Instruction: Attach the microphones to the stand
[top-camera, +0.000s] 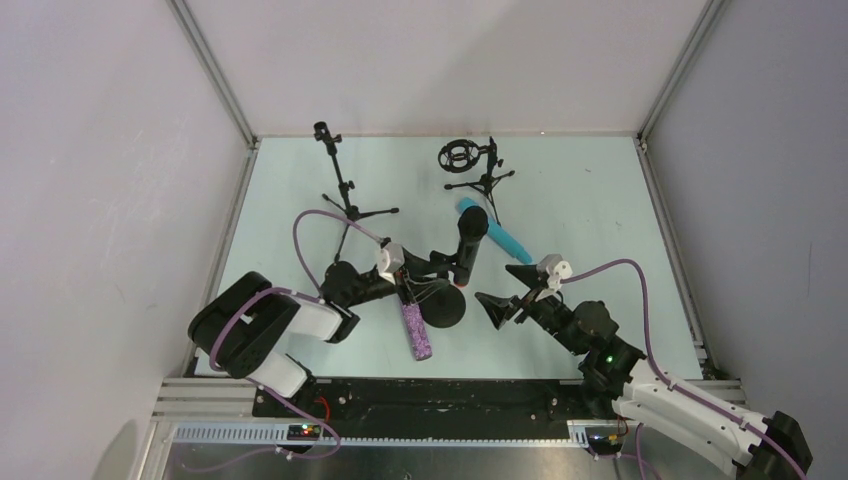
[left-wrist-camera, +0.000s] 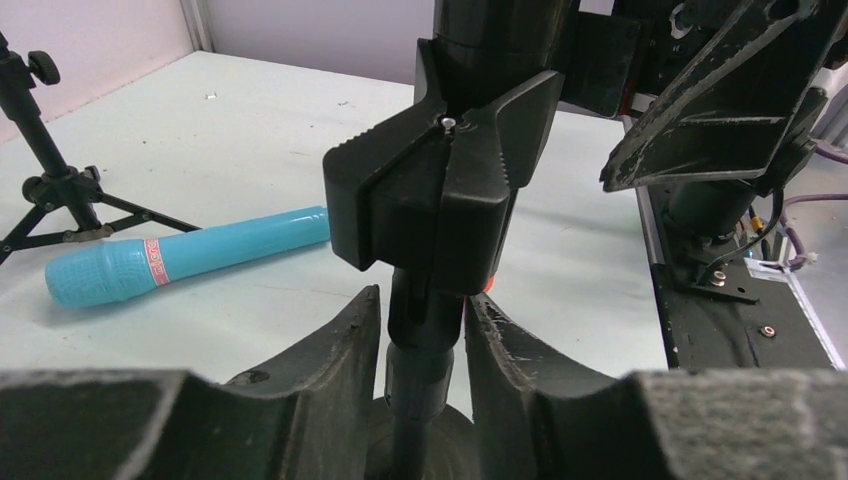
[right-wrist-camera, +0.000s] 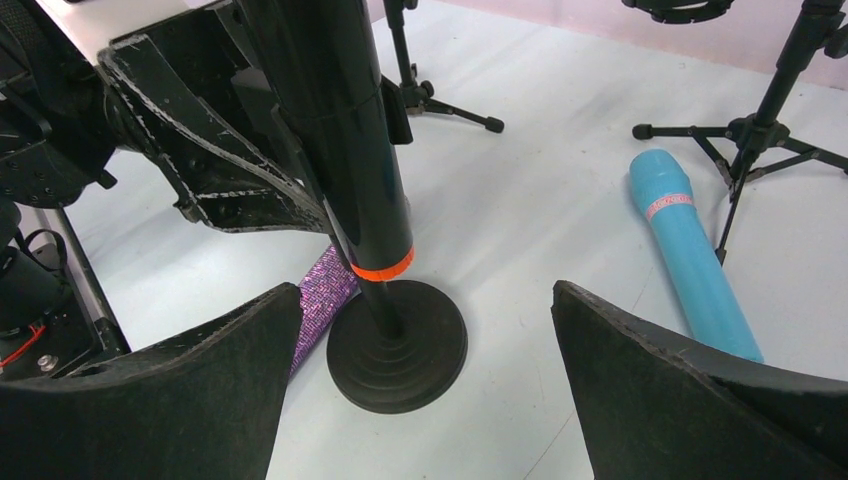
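The long black microphone (top-camera: 468, 240) with its orange-red end ring (right-wrist-camera: 383, 268) stands upright in the clip (left-wrist-camera: 440, 190) of a round-base stand (right-wrist-camera: 400, 350). My left gripper (top-camera: 445, 268) is partly open around the stand's thin pole (left-wrist-camera: 425, 345) just under the clip. My right gripper (top-camera: 503, 290) is open and empty, a little to the right of the stand, its jaws wide either side of the base in the right wrist view. The purple glitter microphone (top-camera: 416, 330) lies beside the base. The turquoise microphone (top-camera: 495, 235) lies on the table behind.
Two black tripod stands stand at the back: one at the left (top-camera: 340, 185) and one with a ring shock mount (top-camera: 457, 155) at the right. The table's side rails (top-camera: 225, 250) and grey walls close in the work area.
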